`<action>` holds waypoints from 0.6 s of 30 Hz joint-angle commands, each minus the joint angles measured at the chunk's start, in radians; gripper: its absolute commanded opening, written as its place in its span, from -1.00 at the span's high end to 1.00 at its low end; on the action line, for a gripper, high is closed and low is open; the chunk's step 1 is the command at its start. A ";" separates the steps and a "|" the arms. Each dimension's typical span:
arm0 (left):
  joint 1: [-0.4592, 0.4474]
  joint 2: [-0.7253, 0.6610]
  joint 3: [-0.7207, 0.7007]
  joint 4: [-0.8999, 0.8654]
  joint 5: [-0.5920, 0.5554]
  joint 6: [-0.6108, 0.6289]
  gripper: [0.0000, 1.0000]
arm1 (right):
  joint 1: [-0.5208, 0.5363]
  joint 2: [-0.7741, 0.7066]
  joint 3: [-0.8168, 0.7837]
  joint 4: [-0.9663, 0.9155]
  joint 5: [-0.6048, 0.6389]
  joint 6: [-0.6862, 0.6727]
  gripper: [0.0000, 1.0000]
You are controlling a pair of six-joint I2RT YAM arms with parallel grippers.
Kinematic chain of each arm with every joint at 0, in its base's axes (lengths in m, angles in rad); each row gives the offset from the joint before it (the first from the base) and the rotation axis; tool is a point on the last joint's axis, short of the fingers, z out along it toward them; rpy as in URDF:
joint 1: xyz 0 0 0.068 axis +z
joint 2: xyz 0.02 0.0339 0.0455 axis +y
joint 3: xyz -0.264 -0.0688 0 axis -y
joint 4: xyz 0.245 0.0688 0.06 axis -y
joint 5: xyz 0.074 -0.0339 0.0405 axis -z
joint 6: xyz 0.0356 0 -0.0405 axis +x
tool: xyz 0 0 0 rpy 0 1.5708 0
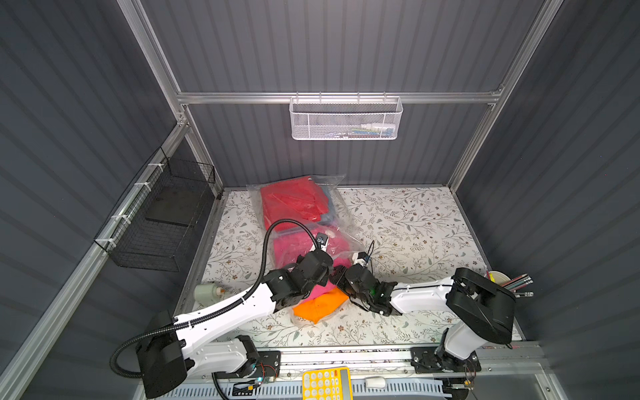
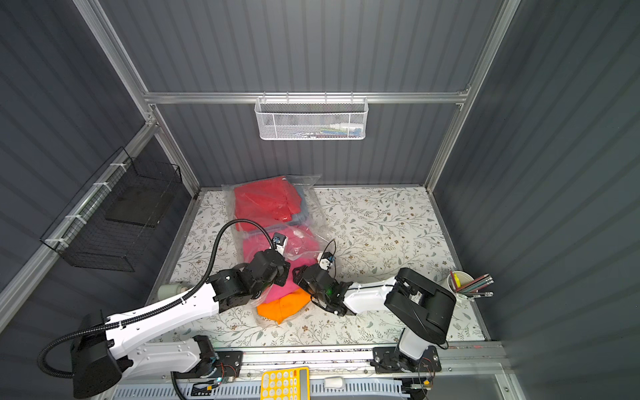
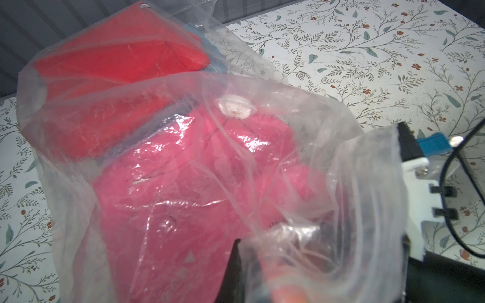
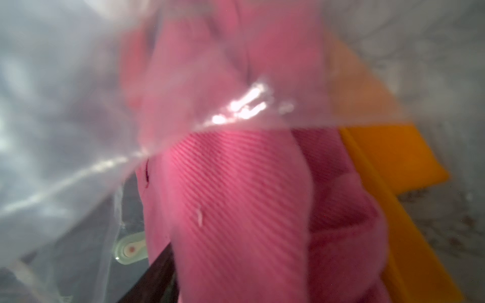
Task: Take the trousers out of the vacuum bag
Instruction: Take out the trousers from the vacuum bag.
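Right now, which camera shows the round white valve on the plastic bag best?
The left wrist view: the valve cap sits close and unobstructed on the vacuum bag. Both top views show only a tiny pale spot. The right wrist view shows no clear valve.

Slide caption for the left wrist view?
Left gripper clamps a fold of the vacuum bag; hot pink trousers and red trousers lie inside.

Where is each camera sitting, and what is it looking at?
Top views: high up, looking down at the floral table; left arm and right arm show.
Left wrist: on the left arm, facing the vacuum bag holding red trousers; its black finger shows.
Right wrist: on the right arm, close on hot pink trousers and orange trousers; a dark finger edge shows.
Shared: both wrist views see the hot pink trousers.
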 commanded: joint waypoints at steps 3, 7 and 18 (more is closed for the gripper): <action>0.005 -0.005 -0.007 0.008 -0.020 -0.011 1.00 | -0.026 0.014 0.020 0.025 0.015 -0.004 -0.24; 0.004 -0.004 -0.010 0.008 -0.021 -0.012 1.00 | -0.039 0.031 0.034 0.042 0.031 -0.028 -0.52; 0.004 -0.009 -0.013 0.004 -0.023 -0.015 1.00 | -0.053 0.054 0.066 0.100 0.014 -0.104 0.21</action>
